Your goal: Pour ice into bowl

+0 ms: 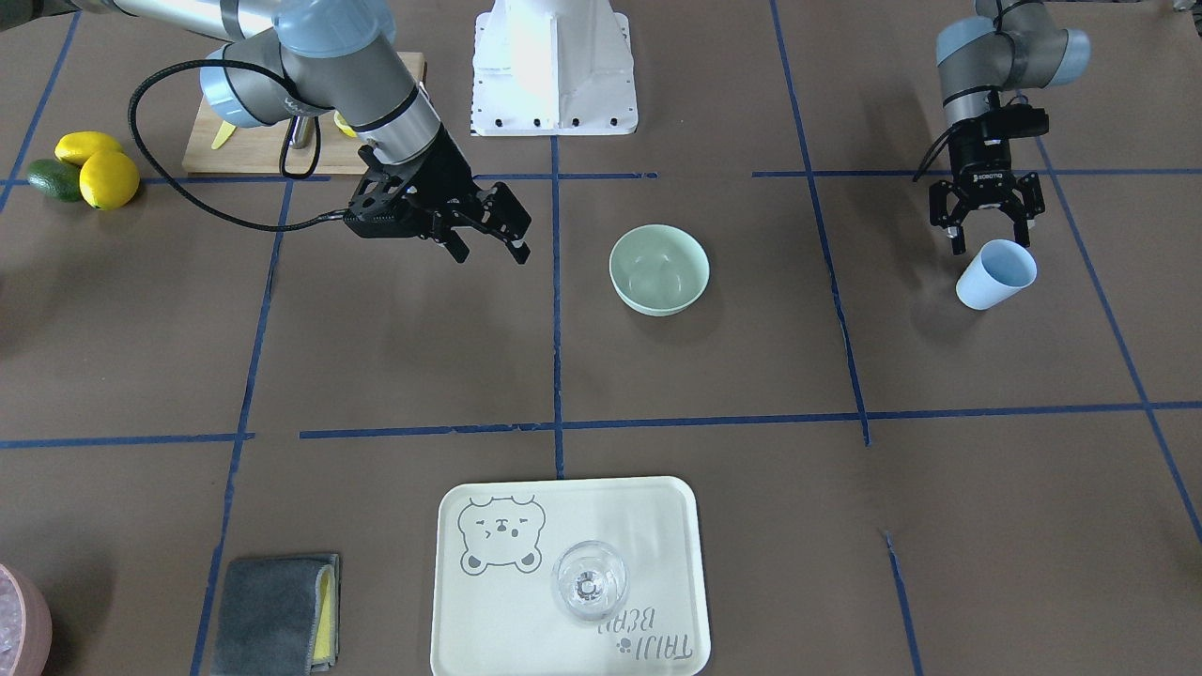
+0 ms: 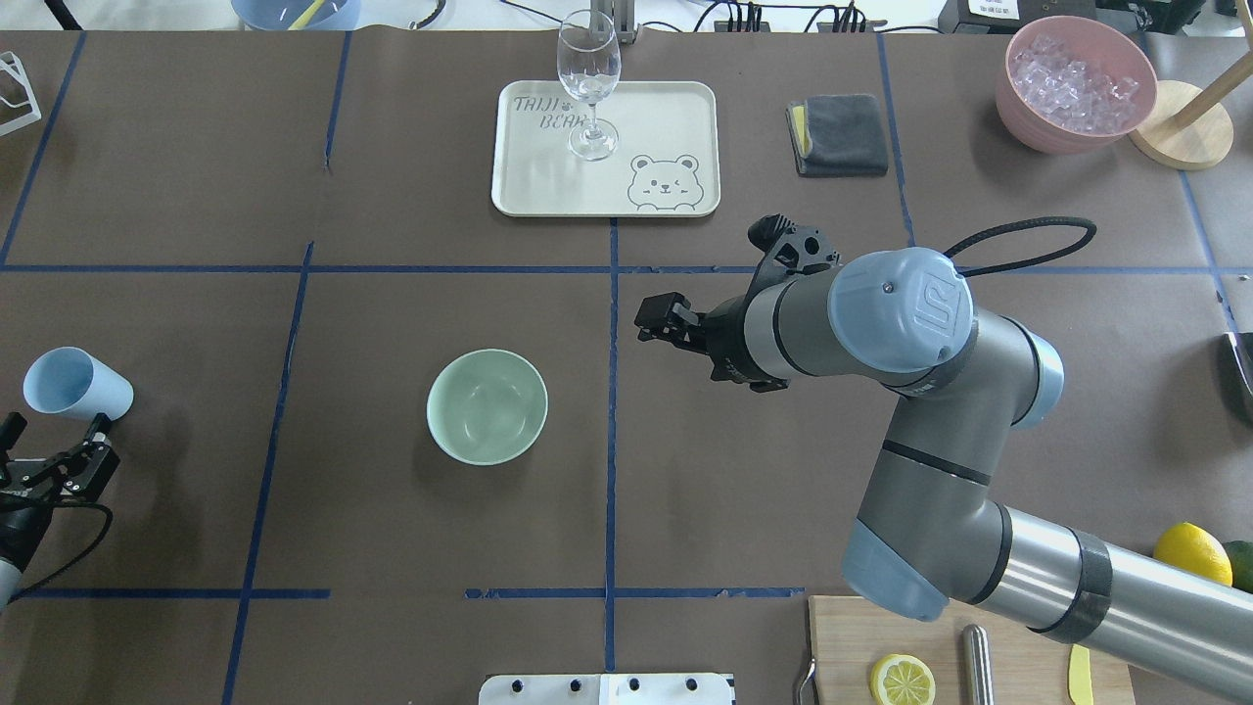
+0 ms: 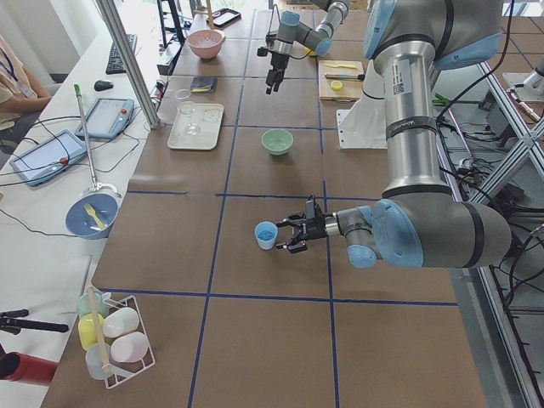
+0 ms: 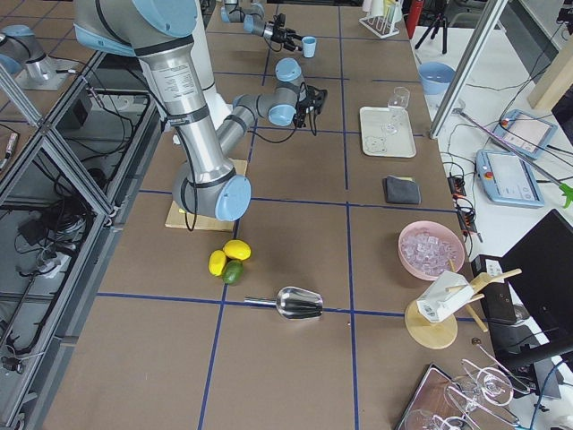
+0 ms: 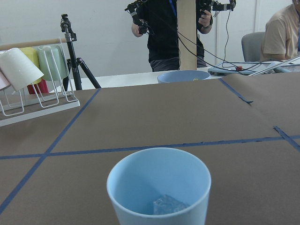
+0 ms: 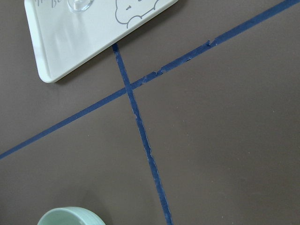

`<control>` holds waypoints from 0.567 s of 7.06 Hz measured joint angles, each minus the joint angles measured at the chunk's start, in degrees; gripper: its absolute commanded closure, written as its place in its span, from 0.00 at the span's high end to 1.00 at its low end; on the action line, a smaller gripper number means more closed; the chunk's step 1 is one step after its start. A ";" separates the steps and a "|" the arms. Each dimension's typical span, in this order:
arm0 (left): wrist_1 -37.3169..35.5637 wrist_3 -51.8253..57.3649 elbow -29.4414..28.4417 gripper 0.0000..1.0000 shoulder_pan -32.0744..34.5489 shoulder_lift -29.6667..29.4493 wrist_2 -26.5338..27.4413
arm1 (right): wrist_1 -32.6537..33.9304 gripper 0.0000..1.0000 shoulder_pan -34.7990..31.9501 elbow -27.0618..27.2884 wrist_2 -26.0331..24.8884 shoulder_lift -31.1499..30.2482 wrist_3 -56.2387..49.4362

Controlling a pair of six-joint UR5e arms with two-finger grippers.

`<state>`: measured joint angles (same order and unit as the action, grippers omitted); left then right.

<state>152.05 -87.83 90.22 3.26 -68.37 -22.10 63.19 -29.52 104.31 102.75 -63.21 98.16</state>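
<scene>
Bright, even light falls from above. The white robot base (image 1: 554, 66) behind the right gripper (image 1: 490, 249) is overexposed. The bowl (image 1: 659, 269) in front of that gripper casts only a soft shadow. Every view is sharp.

The brown paper (image 2: 392, 548) on the table is dull. The mint bowl (image 2: 487, 406) is smooth and matt. The blue cup (image 5: 159, 180) looks like smooth plastic and holds clear, glassy ice (image 5: 165, 205). The wine glass (image 2: 588, 83) shines. The grey cloth (image 2: 847, 134) looks soft. The cutting board (image 2: 842, 656) is wood.
</scene>
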 measured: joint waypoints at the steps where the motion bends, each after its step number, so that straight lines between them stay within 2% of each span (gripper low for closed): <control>1: 0.05 -0.09 -0.69 0.98 0.37 -0.38 0.01 | 0.00 1.00 0.07 0.01 -0.08 -0.07 0.01; 4: 0.03 0.01 -1.09 0.98 1.95 -2.69 -0.36 | 0.00 1.00 0.15 0.23 -0.42 -0.10 0.11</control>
<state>152.08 -87.82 89.13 5.21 -71.06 -22.46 63.19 -29.36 104.55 102.33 -63.30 98.27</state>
